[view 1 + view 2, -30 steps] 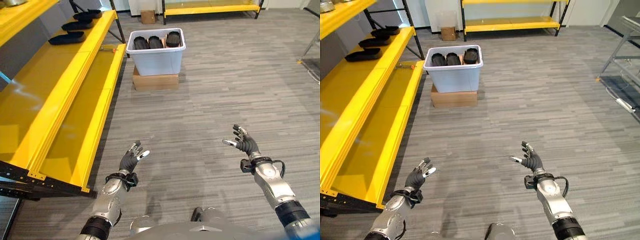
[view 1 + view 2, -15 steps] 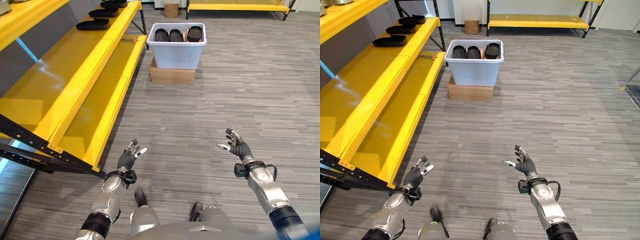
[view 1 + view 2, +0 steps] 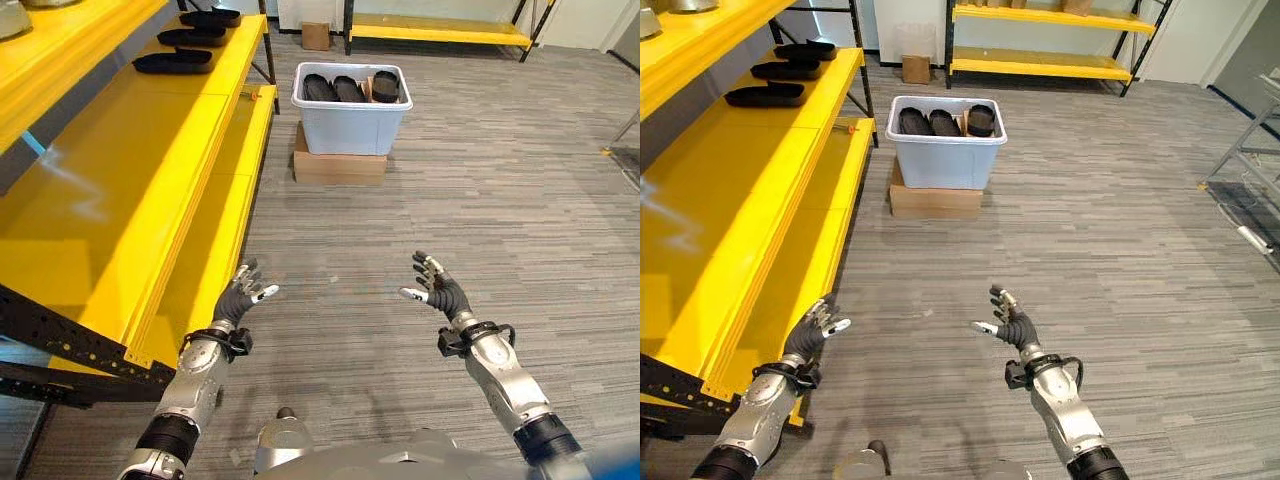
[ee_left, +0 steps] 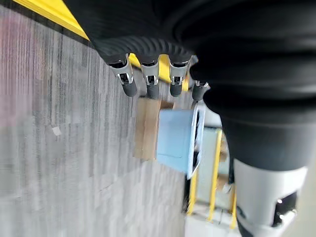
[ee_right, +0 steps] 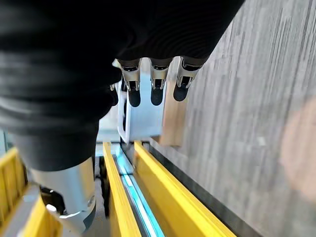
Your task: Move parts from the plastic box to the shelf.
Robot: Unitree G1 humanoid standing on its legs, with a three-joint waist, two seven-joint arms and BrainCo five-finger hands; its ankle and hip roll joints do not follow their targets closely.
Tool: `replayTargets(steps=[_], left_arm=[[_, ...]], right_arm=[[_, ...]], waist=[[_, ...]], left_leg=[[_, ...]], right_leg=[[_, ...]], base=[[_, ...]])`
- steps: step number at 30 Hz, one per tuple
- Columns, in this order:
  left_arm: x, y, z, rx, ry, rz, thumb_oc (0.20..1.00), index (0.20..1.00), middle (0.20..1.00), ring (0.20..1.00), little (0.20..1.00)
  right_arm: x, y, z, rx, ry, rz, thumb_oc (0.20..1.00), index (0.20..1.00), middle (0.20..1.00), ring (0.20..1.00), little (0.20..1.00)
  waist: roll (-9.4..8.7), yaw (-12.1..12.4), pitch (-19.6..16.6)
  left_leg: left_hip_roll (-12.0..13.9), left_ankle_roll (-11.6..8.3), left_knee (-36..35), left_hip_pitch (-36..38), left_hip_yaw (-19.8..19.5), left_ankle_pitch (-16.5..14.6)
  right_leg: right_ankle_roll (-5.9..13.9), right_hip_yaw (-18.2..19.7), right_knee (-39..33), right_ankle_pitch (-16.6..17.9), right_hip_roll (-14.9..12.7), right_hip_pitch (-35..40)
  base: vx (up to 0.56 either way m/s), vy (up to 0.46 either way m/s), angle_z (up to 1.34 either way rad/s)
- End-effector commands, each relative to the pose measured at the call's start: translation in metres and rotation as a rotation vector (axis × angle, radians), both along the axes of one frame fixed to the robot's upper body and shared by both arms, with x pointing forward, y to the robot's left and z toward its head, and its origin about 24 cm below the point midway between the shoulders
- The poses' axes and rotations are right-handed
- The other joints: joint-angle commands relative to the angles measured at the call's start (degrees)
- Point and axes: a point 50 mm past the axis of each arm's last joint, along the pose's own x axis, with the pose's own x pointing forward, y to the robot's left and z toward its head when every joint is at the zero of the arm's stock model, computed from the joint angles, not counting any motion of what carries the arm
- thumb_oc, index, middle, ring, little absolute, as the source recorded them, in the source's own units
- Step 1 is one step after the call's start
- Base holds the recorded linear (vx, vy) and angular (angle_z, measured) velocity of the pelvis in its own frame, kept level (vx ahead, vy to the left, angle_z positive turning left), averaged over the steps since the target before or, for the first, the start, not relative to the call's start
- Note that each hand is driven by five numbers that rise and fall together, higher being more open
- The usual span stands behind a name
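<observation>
Left eye view has shifted: the box (image 3: pixel 349 108) sits a little right of centre, no nearer. Parts (image 3: pixel 335 88) lie inside it, three more on the shelf (image 3: pixel 130 130). Left hand (image 3: pixel 236 297) and right hand (image 3: pixel 437 291) hang relaxed, empty.

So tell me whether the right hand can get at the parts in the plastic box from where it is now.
Probably not yet. The right hand hangs open over bare floor, well short of the plastic box holding the parts. Nothing blocks the way; the robot likely must step closer.
</observation>
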Motion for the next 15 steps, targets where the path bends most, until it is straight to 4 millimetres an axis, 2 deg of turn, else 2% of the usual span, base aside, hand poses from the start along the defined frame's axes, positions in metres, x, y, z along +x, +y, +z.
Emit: replayTargets(steps=[1,2,4,5,7,8,9,10,11,13,14,15], left_arm=[[0.006,-0.021,0.009,-0.052,-0.064,-0.073,1.0,1.0,1.0,1.0,1.0],[0.007,-0.023,0.009,-0.057,-0.06,-0.069,1.0,1.0,1.0,1.0,1.0],[0.007,-0.026,0.008,-0.072,-0.053,-0.065,1.0,1.0,1.0,1.0,1.0],[0.007,-0.027,0.008,-0.072,-0.057,-0.056,1.0,1.0,1.0,1.0,1.0],[0.007,-0.026,0.008,-0.08,-0.059,-0.038,1.0,1.0,1.0,1.0,1.0],[0.008,-0.025,0.009,-0.084,-0.059,-0.026,1.0,1.0,1.0,1.0,1.0],[0.01,-0.027,0.011,-0.077,-0.061,-0.021,1.0,1.0,1.0,1.0,1.0],[0.012,-0.031,0.012,-0.06,-0.061,-0.022,1.0,1.0,1.0,1.0,1.0],[0.013,-0.034,0.013,-0.055,-0.063,-0.029,1.0,1.0,1.0,1.0,1.0],[0.008,-0.037,0.013,-0.033,-0.06,-0.071,1.0,1.0,1.0,1.0,1.0],[0.004,-0.037,0.012,-0.033,-0.056,-0.087,1.0,1.0,1.0,1.0,1.0],[-0.002,-0.038,0.008,-0.045,-0.032,-0.126,1.0,1.0,1.0,1.0,1.0]], right_arm=[[0.014,-0.017,0.031,-0.024,-0.157,-0.119,1.0,1.0,1.0,1.0,1.0],[0.016,-0.015,0.031,-0.023,-0.143,-0.13,1.0,1.0,1.0,1.0,1.0],[0.017,-0.012,0.03,-0.035,-0.133,-0.134,1.0,1.0,1.0,1.0,1.0],[0.019,-0.009,0.03,-0.046,-0.132,-0.117,1.0,1.0,1.0,1.0,1.0],[0.019,-0.008,0.03,-0.053,-0.133,-0.102,1.0,1.0,1.0,1.0,1.0],[0.02,-0.007,0.03,-0.051,-0.134,-0.095,1.0,1.0,1.0,1.0,1.0],[0.02,-0.008,0.031,-0.043,-0.141,-0.087,1.0,1.0,1.0,1.0,1.0],[0.019,-0.01,0.033,-0.047,-0.158,-0.08,1.0,1.0,1.0,1.0,1.0],[0.019,-0.011,0.033,-0.043,-0.163,-0.089,1.0,1.0,1.0,1.0,1.0],[0.015,-0.013,0.03,-0.031,-0.161,-0.125,1.0,1.0,1.0,1.0,1.0],[0.014,-0.015,0.028,-0.029,-0.156,-0.131,1.0,1.0,1.0,1.0,1.0],[0.011,-0.021,0.028,-0.028,-0.166,-0.124,1.0,1.0,1.0,1.0,1.0]], waist=[[1.94,0.1,-1.8],[1.32,0.3,-2.1],[1.31,0.8,-2.3],[2.08,1.0,-2.4],[2.32,0.8,-2.1],[2.17,0.6,-1.7],[1.7,0.0,-1.1],[0.86,-0.9,-0.4],[0.15,-1.8,0.3],[-0.7,-3.2,2.1],[-0.78,-3.5,2.6],[-0.4,-3.9,2.8]], left_leg=[[-2.0,4.48,-0.1,-3.3,-0.8,-0.2],[-4.1,5.23,-0.2,-2.5,-1.3,-2.0],[-5.3,6.31,-0.4,-2.4,-1.6,-2.7],[-4.9,7.05,-0.8,-2.2,-0.8,-2.3],[-4.9,6.79,-0.8,-1.5,-0.8,-2.6],[-4.7,6.21,-0.6,-1.0,-0.8,-2.8],[-4.1,4.68,-0.1,-0.1,-0.5,-3.0],[-4.1,3.44,-0.3,1.4,-0.5,-4.1],[-4.4,3.36,-0.4,2.6,-1.0,-5.6],[-4.3,3.56,-0.6,5.1,-1.8,-8.1],[-4.1,3.65,-0.5,5.8,-2.2,-8.7],[-3.3,3.22,0.2,6.2,-3.3,-8.5]], right_leg=[[1.51,-1.3,16.5,-13.6,4.8,1.0],[2.76,-1.2,19.8,-13.7,3.0,0.5],[2.97,-1.3,23.4,-11.7,1.9,-1.2],[2.05,-2.1,24.0,-10.3,2.4,-3.2],[1.79,-2.5,22.5,-10.2,3.1,-5.0],[1.45,-2.7,18.9,-9.7,4.0,-5.3],[1.2,-3.4,9.8,-8.0,4.8,-5.2],[1.96,-3.6,0.0,-2.6,4.0,-7.0],[3.46,-2.2,-4.3,2.0,2.8,-9.3],[5.37,0.3,-8.3,7.4,0.3,-14.0],[5.67,0.8,-8.3,7.9,0.0,-14.6],[5.46,1.8,-9.5,5.6,1.8,-11.8]], base=[[0.17,0.334,-0.2],[0.14,0.226,-0.18],[0.1,0.166,-0.24],[0.07,0.073,-0.3],[0.07,-0.013,-0.47],[0.14,-0.148,-0.32],[0.25,-0.27,-0.18],[0.31,-0.335,-0.2],[0.29,-0.291,-0.35],[0.39,-0.333,-0.07],[0.57,-0.416,0.52],[0.47,-0.322,0.74]])
